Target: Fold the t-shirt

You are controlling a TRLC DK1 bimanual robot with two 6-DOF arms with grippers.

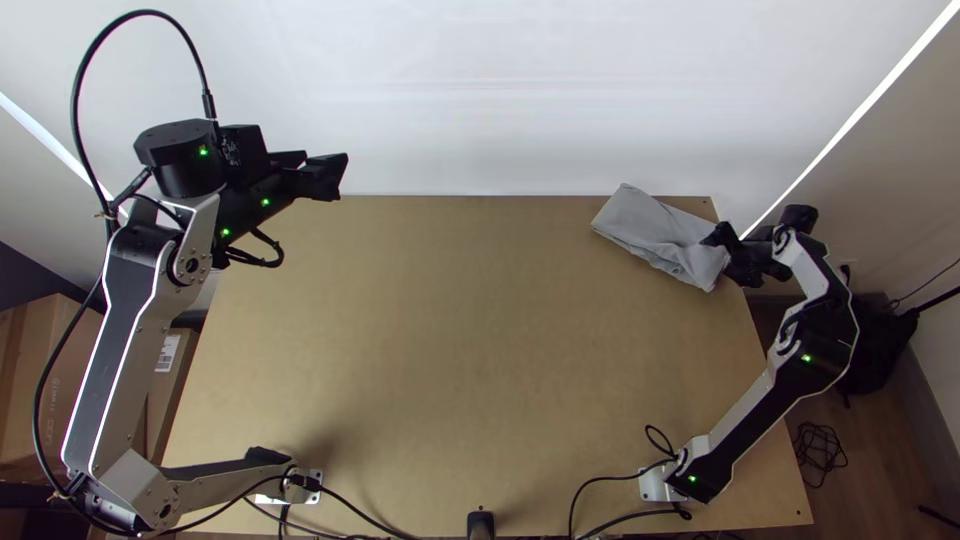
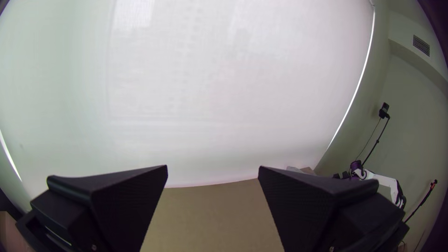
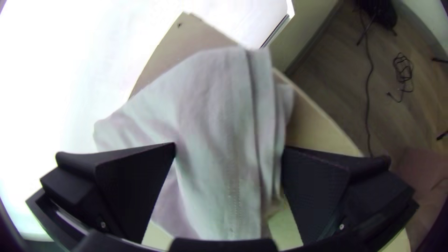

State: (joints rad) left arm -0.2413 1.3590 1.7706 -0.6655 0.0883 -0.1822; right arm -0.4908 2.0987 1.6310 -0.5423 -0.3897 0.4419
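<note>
The grey t-shirt [image 1: 660, 235] lies as a compact folded bundle at the table's far right corner, slightly rumpled at its right end. Beside that end is my right gripper [image 1: 725, 250]. In the right wrist view the cloth [image 3: 219, 130] stretches between the wide-apart fingers of my right gripper [image 3: 228, 151], layered edges along one side. My left gripper [image 1: 325, 175] hangs over the table's far left corner, well away from the cloth. Seen from its wrist, the left gripper [image 2: 213, 172] stands open with nothing between its fingers.
The wooden table [image 1: 450, 350] stretches between the two arms. A white screen [image 1: 520, 100] rises behind its far edge. Cables [image 1: 620, 500] lie along the near edge, and cardboard boxes [image 1: 40, 380] stand on the left beside the table.
</note>
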